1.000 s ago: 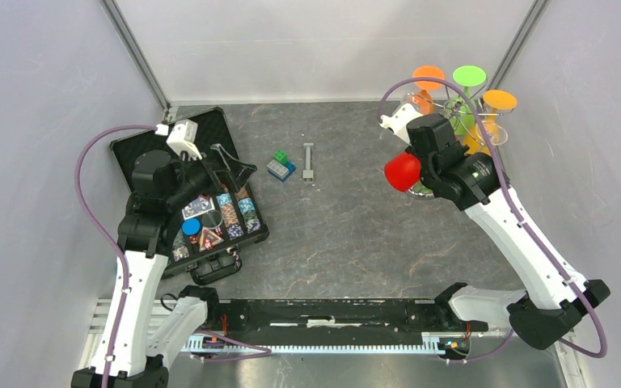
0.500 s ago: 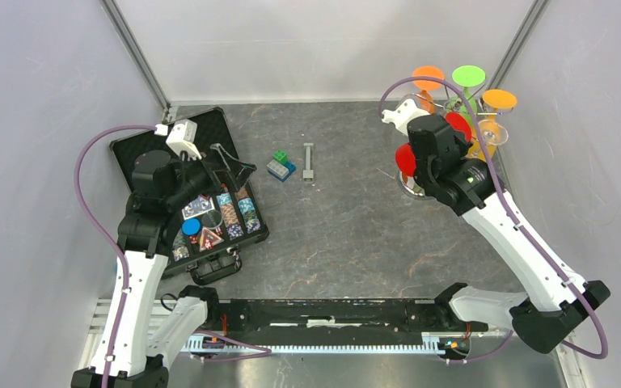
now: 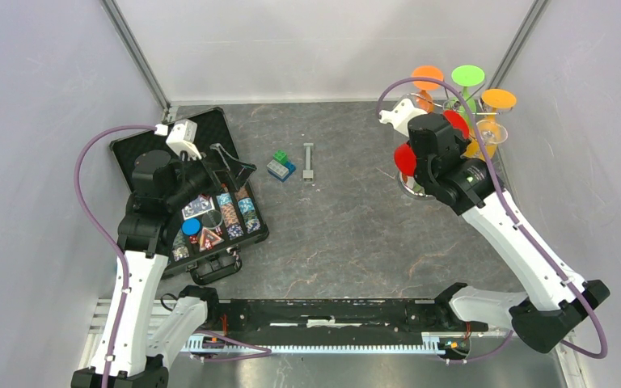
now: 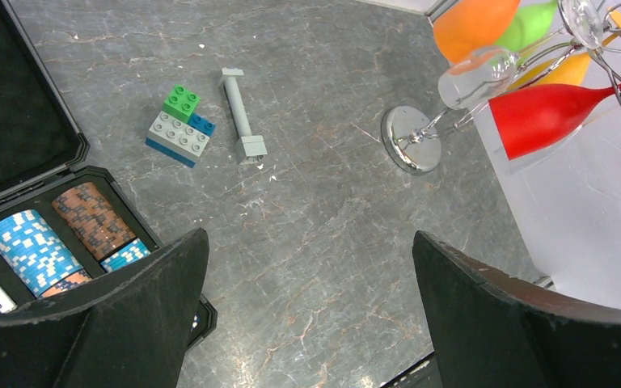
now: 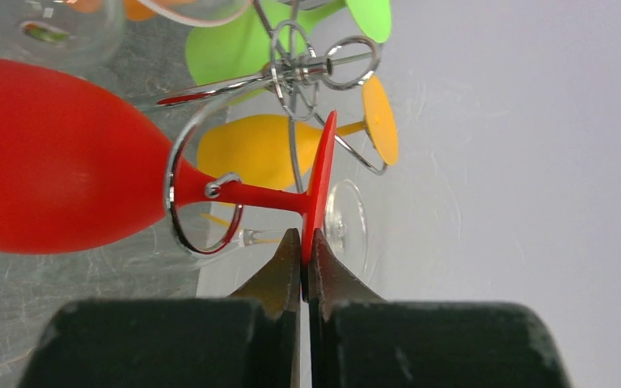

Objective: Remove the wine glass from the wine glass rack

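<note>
The wine glass rack (image 5: 293,71) is a silver wire stand with a round shiny base (image 4: 411,139) at the back right. Orange (image 3: 428,78), green (image 3: 468,76), yellow (image 3: 499,99) and clear (image 4: 473,74) glasses hang on it. A red wine glass (image 5: 57,166) lies sideways, its stem (image 5: 263,196) inside a wire loop. My right gripper (image 5: 305,242) is shut on the edge of that glass's red foot (image 5: 321,182). In the top view the red bowl (image 3: 405,158) shows left of the right wrist (image 3: 445,141). My left gripper (image 4: 309,236) is open and empty over the table, far left of the rack.
An open black case (image 3: 141,149) with poker chips and cards lies at the left under the left arm. A small stack of toy bricks (image 3: 280,167) and a grey bar (image 3: 308,162) lie mid-table. Grey walls stand close behind and right of the rack.
My right arm has risen a little and turned with the red glass; its bowl now lies nearer the rack and its foot shows. The left arm has not moved.
</note>
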Robot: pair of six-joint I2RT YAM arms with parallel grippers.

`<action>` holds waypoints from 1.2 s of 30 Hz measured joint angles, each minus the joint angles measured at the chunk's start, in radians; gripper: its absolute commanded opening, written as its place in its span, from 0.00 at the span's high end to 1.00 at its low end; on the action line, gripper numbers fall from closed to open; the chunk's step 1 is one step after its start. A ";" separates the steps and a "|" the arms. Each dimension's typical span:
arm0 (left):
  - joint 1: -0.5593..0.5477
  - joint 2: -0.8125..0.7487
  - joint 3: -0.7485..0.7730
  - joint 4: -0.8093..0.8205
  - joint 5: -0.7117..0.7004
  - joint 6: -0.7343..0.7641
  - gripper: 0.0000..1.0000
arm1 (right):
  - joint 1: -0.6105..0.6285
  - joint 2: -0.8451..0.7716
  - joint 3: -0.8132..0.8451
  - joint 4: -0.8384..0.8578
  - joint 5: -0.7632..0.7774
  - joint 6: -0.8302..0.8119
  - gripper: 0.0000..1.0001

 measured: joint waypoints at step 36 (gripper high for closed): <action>0.000 0.000 0.000 -0.005 0.000 0.000 0.00 | 0.001 0.032 -0.040 0.158 0.093 -0.019 1.00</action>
